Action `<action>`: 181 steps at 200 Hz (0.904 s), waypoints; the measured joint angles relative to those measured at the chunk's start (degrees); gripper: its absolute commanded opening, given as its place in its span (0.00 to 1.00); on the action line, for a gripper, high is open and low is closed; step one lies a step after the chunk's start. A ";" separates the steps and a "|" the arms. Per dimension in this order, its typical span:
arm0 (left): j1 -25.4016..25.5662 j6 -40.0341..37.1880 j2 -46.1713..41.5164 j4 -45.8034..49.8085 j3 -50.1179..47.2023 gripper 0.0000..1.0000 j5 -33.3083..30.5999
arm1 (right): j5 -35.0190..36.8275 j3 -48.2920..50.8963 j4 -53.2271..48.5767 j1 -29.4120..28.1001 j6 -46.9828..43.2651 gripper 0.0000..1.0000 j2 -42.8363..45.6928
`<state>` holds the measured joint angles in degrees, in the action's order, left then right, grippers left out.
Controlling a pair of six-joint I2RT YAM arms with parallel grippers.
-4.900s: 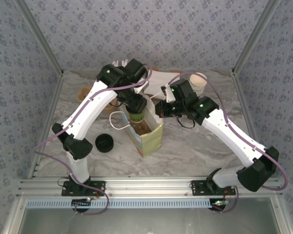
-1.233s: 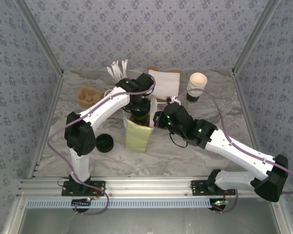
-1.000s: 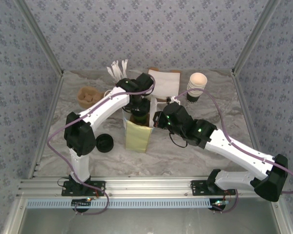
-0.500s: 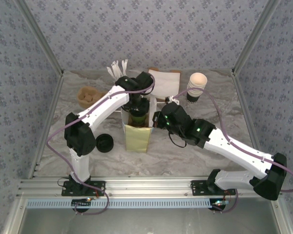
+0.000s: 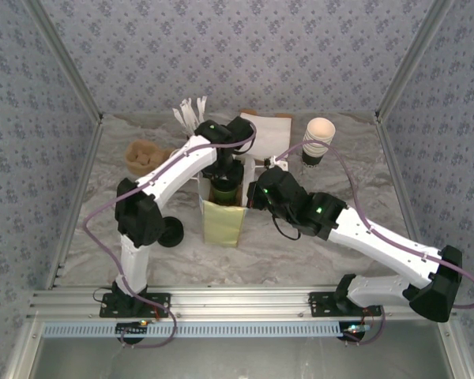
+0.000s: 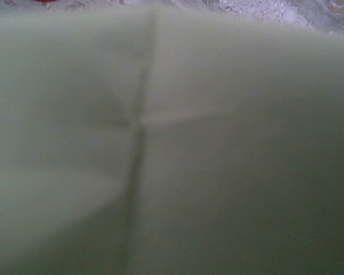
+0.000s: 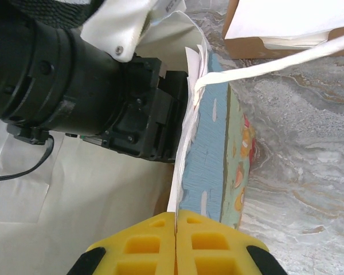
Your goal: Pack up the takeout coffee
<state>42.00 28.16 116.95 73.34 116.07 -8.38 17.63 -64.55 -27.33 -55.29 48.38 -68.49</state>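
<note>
The jaws of the right gripper [image 7: 176,222] are clamped on the rim of the paper bag [image 5: 223,225], those of the left gripper [image 5: 224,175] I cannot tell, and the takeout coffee [image 5: 223,192] sits in the bag's mouth under the left gripper

The top view sits high above and behind the arm bases, looking down and away over the whole table [image 5: 324,237]. The left wrist view is pressed so near the paper bag [image 5: 223,225] that its pale wall blurs. The right wrist view looks along the right pincer [image 7: 176,229], close on the bag's rim. All three views share the bag.
</note>
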 measured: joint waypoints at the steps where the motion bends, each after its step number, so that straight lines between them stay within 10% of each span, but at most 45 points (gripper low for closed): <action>1: 0.00 0.02 0.11 0.04 0.07 0.49 0.02 | 0.02 0.00 -0.02 0.00 -0.02 0.00 0.00; 181: -0.42 -0.04 0.39 -5.09 -3.87 0.49 0.83 | 1.29 -0.22 -0.33 -0.15 -1.55 0.00 -0.68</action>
<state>41.58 28.12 117.34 68.25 112.20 -7.55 18.92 -64.77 -27.66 -55.44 46.83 -69.17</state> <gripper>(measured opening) 0.619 0.074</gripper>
